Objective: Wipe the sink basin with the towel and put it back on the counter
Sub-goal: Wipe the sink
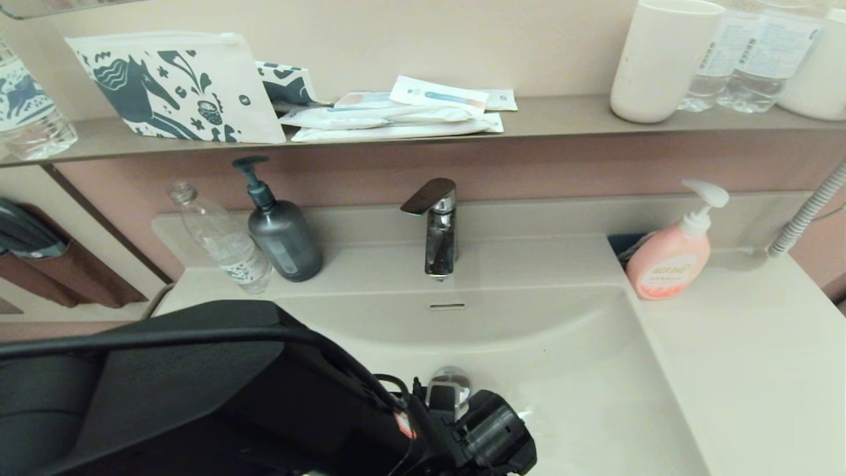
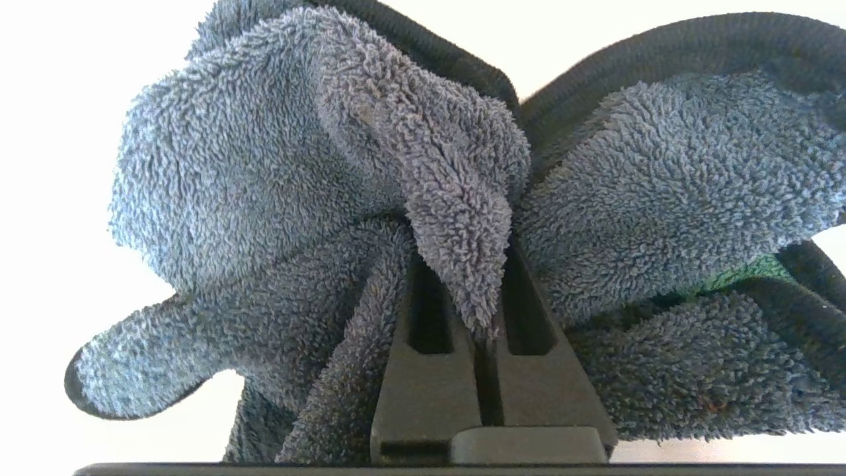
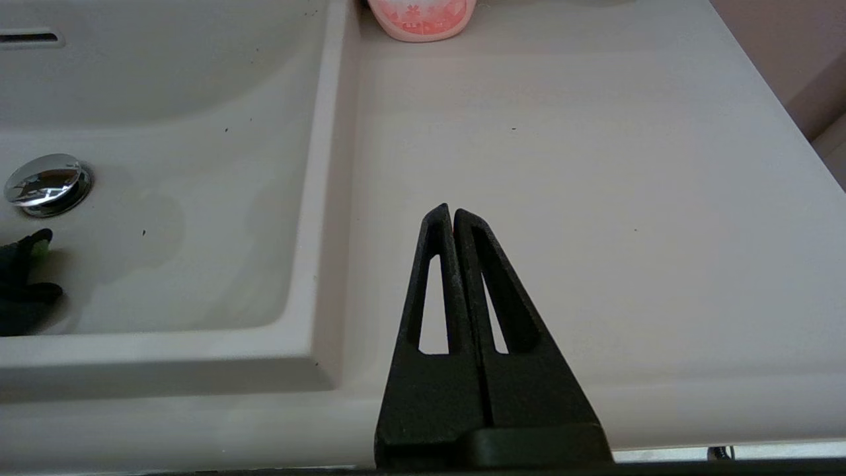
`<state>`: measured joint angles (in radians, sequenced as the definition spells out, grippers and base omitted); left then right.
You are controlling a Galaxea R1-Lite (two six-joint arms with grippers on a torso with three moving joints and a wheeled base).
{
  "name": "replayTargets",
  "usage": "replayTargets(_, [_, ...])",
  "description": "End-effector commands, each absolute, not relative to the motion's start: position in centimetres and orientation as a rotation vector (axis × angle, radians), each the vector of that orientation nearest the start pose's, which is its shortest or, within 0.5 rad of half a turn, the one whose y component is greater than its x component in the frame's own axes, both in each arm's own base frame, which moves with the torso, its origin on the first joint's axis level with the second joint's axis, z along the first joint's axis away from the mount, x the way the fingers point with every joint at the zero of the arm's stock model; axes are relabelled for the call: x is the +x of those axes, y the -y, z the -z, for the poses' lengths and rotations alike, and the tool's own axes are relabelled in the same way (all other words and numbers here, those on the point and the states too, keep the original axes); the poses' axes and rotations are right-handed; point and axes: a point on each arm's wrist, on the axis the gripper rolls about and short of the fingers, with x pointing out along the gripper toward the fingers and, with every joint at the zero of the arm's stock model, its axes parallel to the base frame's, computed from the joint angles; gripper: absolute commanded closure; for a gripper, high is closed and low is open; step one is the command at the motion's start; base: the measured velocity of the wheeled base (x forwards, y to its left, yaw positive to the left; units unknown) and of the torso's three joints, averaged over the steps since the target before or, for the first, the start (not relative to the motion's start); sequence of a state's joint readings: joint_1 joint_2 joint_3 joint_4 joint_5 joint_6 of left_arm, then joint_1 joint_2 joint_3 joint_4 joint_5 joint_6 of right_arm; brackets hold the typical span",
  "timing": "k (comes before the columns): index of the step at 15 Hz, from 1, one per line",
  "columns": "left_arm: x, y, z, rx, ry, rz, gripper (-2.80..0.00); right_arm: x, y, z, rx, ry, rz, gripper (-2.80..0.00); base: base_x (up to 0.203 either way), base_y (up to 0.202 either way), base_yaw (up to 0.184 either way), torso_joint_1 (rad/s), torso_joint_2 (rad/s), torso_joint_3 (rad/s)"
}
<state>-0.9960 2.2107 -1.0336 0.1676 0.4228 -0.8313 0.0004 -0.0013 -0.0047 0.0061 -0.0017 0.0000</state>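
Observation:
The towel (image 2: 297,165), a grey fluffy cloth with dark edging and a bit of green trim, is bunched around my left gripper (image 2: 474,277), which is shut on one of its folds. My left arm (image 1: 264,396) reaches low into the sink basin (image 1: 581,370), next to the chrome drain plug (image 1: 449,380). In the head view the arm hides the towel. In the right wrist view a dark corner of the towel (image 3: 20,291) lies on the basin (image 3: 198,165) floor by the plug (image 3: 46,184). My right gripper (image 3: 451,211) is shut and empty above the counter (image 3: 562,165).
The faucet (image 1: 436,228) stands behind the basin above the overflow slot (image 1: 447,306). A pink soap pump (image 1: 671,254) stands at the counter's back right. A dark pump bottle (image 1: 284,238) and a clear bottle (image 1: 225,244) stand back left. The wall shelf (image 1: 562,116) holds a cup (image 1: 661,59).

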Motion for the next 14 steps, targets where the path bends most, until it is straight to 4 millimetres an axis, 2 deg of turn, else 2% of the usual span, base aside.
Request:
replayTargets(1, [19.5, 26.6, -0.9, 0.157, -1.105, -0.001, 0.00, -2.3, 0.0, -7.6, 0.000, -0.002, 0.001, 0.00, 0.000, 0.000, 0.000, 0.000, 0.00, 0.000])
replayTargets(5, [20.1, 24.1, -0.5, 0.227, -1.123, -0.004, 0.00, -2.3, 0.0, -7.6, 0.000, -0.002, 0.001, 0.00, 0.000, 0.000, 0.000, 0.000, 0.00, 0.000])
replayTargets(8, [21.0, 23.3, -0.2, 0.210, -1.076, 0.024, 0.00, -2.3, 0.0, -7.6, 0.000, -0.001, 0.001, 0.00, 0.000, 0.000, 0.000, 0.000, 0.00, 0.000])
replayTargets(10, [21.2, 24.1, -0.4, 0.195, -1.057, 0.043, 0.00, -2.3, 0.0, -7.6, 0.000, -0.002, 0.001, 0.00, 0.000, 0.000, 0.000, 0.000, 0.00, 0.000])
replayTargets(14, [21.6, 28.3, -1.8, 0.120, -0.989, 0.114, 0.00, -2.3, 0.0, -7.6, 0.000, -0.002, 0.000, 0.00, 0.000, 0.000, 0.000, 0.000, 0.00, 0.000])
